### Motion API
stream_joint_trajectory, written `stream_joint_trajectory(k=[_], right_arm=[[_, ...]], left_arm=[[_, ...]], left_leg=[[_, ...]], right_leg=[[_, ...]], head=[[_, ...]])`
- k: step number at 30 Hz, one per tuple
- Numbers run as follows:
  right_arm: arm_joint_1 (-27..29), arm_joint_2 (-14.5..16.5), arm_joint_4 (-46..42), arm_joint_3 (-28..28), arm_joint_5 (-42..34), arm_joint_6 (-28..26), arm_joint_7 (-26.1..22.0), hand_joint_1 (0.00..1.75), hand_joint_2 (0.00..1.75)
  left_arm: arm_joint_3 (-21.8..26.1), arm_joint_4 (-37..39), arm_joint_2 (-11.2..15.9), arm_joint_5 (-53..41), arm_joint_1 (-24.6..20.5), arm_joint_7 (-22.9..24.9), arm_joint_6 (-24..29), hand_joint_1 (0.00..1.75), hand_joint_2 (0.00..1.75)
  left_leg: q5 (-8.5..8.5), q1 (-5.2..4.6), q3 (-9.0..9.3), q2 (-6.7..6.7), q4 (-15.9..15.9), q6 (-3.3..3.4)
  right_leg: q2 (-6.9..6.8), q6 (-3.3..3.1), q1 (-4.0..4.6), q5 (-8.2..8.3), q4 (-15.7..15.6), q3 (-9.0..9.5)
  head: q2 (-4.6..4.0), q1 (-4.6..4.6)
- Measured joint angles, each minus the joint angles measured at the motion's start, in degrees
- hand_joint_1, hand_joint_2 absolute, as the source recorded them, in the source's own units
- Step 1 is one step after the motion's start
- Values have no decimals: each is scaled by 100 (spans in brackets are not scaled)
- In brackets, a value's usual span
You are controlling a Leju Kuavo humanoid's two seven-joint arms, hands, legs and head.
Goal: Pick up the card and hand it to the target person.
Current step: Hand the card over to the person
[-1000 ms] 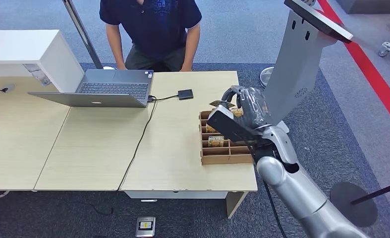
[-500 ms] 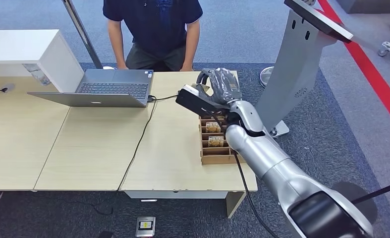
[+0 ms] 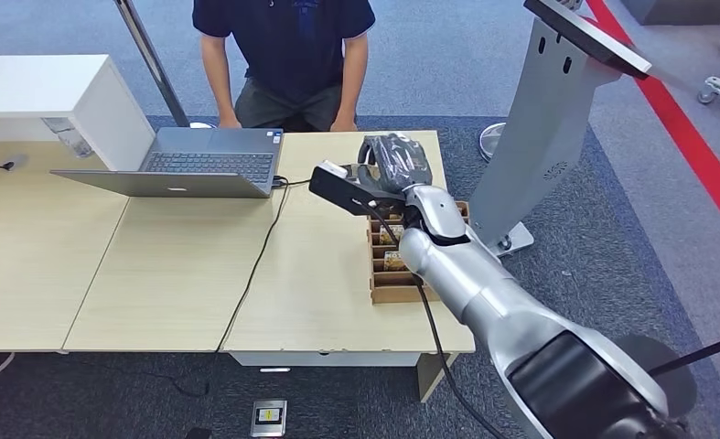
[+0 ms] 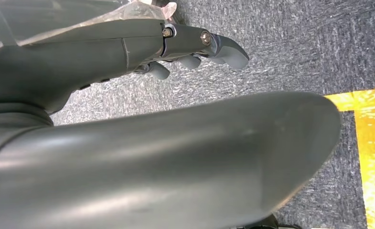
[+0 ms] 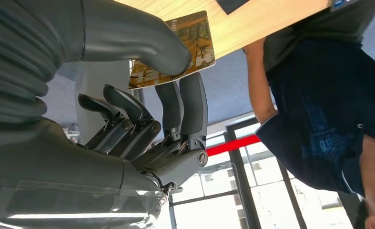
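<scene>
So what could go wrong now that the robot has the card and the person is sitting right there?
The card is only pinched near one edge between the right hand's thumb and fingers, so it might slip and drop onto the table. The person has both hands down at the table's far edge, not reaching out, so letting go too soon could drop it. The arm also passes just above the wooden tray and might bump it.
</scene>
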Motion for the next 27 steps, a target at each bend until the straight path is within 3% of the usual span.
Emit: stream_joint_trajectory(k=[8,19,27], right_arm=[[-184,72,406,99,-15,-167,-54,175,175],[-288,66,545,137,133,-930,-467,175,175],[-334,91,544,152,168,-1027,-530,175,175]], left_arm=[[-8,3,-6,-58,2,1,9,0,0],[-14,3,-6,-98,-4,1,-25,0,0],[-16,3,-6,-103,-10,1,-25,0,0]], left_leg=[[0,0,-2,1,0,0],[0,0,-2,1,1,0],[1,0,-2,1,1,0]], right_leg=[[0,1,0,1,0,-3],[0,1,0,2,0,-5],[0,1,0,2,0,-5]], head=[[0,1],[0,1],[-1,1]])
